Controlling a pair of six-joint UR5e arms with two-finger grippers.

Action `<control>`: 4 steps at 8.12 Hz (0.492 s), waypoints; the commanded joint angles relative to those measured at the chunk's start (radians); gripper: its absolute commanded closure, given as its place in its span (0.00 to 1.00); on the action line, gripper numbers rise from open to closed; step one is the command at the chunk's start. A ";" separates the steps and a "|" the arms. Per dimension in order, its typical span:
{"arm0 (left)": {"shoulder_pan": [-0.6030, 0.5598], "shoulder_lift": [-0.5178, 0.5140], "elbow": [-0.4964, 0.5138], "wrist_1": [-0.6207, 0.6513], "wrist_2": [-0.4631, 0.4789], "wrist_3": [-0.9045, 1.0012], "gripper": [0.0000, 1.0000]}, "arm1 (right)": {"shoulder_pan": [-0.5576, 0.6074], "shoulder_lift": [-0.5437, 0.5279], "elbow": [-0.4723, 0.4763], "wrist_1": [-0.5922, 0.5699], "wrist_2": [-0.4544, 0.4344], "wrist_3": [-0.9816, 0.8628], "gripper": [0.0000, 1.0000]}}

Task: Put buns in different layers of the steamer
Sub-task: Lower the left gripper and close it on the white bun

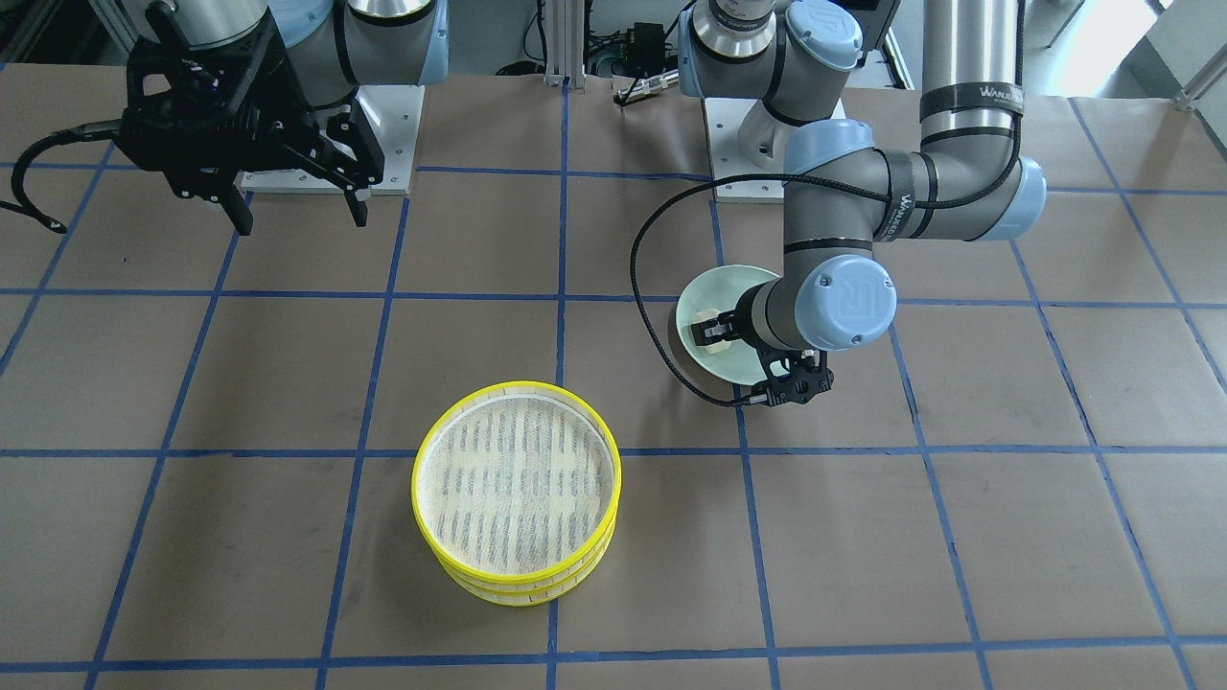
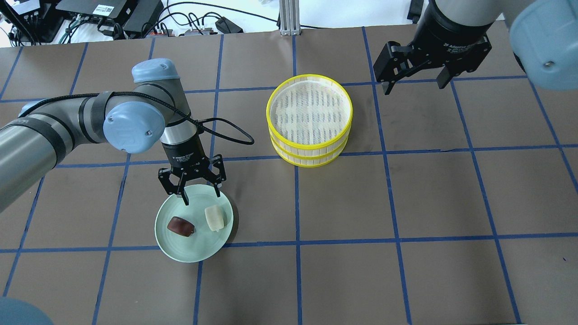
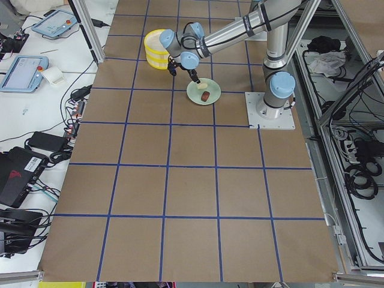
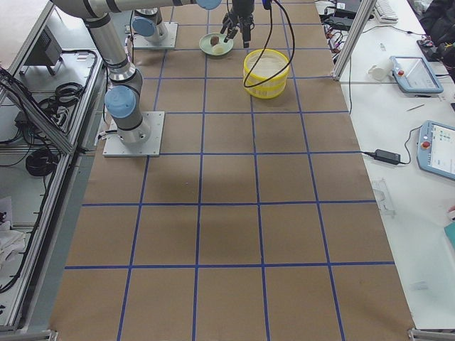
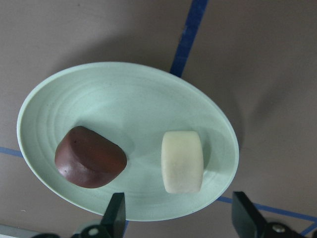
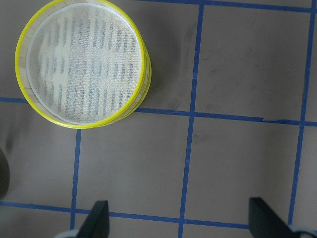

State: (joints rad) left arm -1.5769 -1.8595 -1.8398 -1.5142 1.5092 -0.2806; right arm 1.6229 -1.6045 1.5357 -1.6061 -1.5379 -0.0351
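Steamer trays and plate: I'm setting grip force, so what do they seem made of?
The steamer trays look like bamboo or imitation plastic: pale slatted walls, glossy yellow rims, white mesh bottoms. The plate looks like glazed ceramic or melamine: smooth pale green, soft sheen, faint rings.

Stacked steamer layers point(image 6: 83, 67), gridded table point(image 6: 237, 163)

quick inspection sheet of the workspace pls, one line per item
surface: brown paper table with blue tape grid
job's things: cream-white bun and reddish-brown bun lie apart on pale green plate; two steamer layers stacked, top one empty
clutter: nothing seen
grippers: left gripper open above the plate's edge; right gripper open, holding nothing, away from the steamer
cables: black cable loops off left wrist beside plate
surroundings: electronics beyond far edge; tablets on side bench
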 commanded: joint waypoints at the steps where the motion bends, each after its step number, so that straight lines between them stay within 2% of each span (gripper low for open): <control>1: 0.001 -0.030 -0.007 0.020 0.000 -0.003 0.21 | 0.000 0.000 0.003 -0.001 -0.007 -0.002 0.00; 4: 0.001 -0.050 -0.018 0.045 0.000 -0.003 0.21 | 0.000 0.000 0.004 0.000 -0.007 0.003 0.00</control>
State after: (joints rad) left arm -1.5760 -1.9018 -1.8491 -1.4766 1.5083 -0.2836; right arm 1.6230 -1.6045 1.5386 -1.6069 -1.5449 -0.0352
